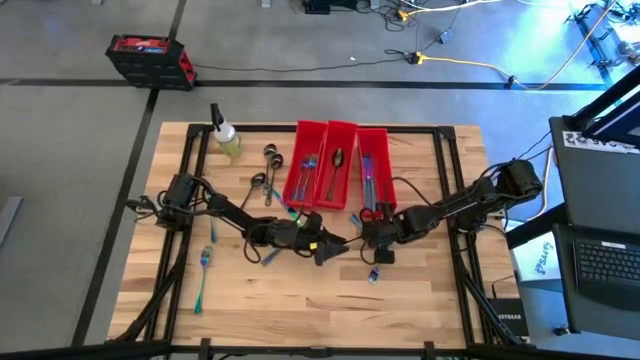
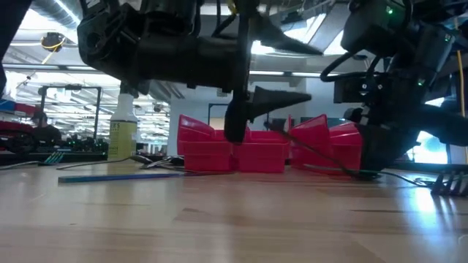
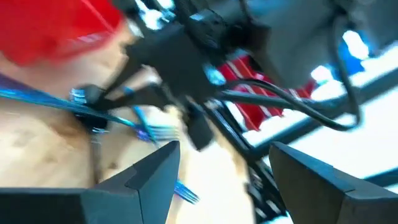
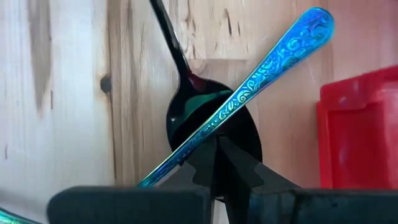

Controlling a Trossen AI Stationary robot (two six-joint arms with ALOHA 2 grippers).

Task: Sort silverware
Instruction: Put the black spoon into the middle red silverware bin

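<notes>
— My right gripper (image 4: pixel 217 163) is clamped on an iridescent blue handle (image 4: pixel 261 78), held over a dark spoon (image 4: pixel 208 118) also in its grip.

— Around it?

— A red bin (image 4: pixel 360 134) beside; my left gripper (image 3: pixel 224 168) gapes nearby. The handle's head is hidden.

blue handle (image 4: pixel 249 93) head hidden behind right hand (image 4: pixel 217 163), left wrist view blurred

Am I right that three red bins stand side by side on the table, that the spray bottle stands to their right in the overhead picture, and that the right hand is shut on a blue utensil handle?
Not quite: in the high view the spray bottle stands left of the red bins. The rest holds: three bins side by side, the right hand shut on a blue handle.
</notes>
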